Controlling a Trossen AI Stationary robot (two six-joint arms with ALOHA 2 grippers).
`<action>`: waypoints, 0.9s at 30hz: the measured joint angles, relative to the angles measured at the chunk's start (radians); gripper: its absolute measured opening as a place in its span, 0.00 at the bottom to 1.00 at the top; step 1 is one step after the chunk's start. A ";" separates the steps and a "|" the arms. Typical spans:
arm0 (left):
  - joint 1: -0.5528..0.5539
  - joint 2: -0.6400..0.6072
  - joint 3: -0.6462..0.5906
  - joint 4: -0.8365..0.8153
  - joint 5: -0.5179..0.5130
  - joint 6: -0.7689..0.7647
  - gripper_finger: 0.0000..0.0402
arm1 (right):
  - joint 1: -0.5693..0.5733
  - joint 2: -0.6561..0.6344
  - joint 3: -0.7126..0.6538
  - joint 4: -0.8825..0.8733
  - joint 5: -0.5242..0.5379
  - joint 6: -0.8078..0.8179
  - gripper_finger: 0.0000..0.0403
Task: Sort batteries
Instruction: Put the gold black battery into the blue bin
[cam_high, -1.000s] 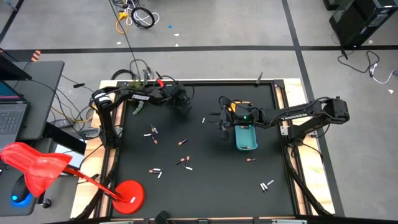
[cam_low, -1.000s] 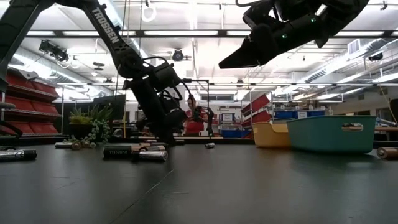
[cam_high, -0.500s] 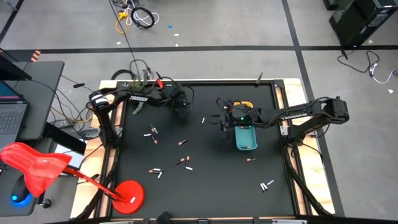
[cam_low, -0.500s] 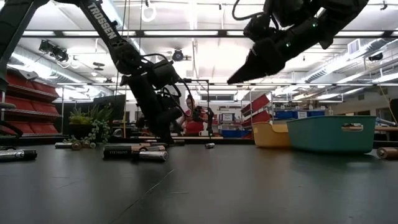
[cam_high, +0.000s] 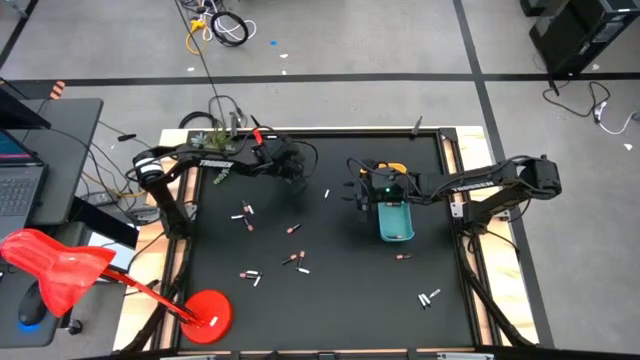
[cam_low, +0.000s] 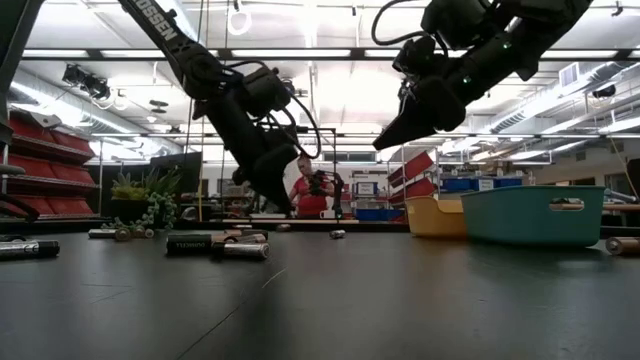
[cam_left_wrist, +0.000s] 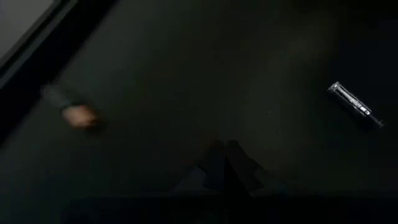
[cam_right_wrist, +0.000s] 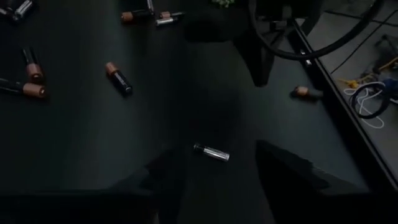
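Several batteries lie loose on the black mat, among them a pair, a cluster and a silver one. My left gripper hangs shut above the mat's far left part, and I see nothing between its fingers. A copper-ended battery lies on the mat below it. My right gripper stands open above the mat's middle, and the silver battery lies just ahead of its fingertips. A yellow tray and a teal tray stand side by side beneath the right arm.
More batteries lie near the mat's right front and beside the teal tray. Cables and a small plant sit at the far left corner. A red lamp base stands at the near left. A person in red stands beyond the table.
My left gripper has risen off the mat and swung a little toward the table's middle, its fingers staying together. My right gripper has tipped its fingers further down toward the mat while staying nearly in place.
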 joint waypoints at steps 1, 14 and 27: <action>0.000 0.000 0.000 0.010 -0.032 -0.001 0.01 | 0.000 0.000 0.000 0.004 0.000 0.001 0.51; 0.179 0.005 0.116 -0.136 -0.242 0.017 0.29 | 0.031 0.000 0.000 0.037 0.024 0.018 0.47; 0.299 0.137 0.304 -0.340 -0.096 0.048 0.42 | 0.035 0.000 0.000 0.121 -0.007 0.003 0.46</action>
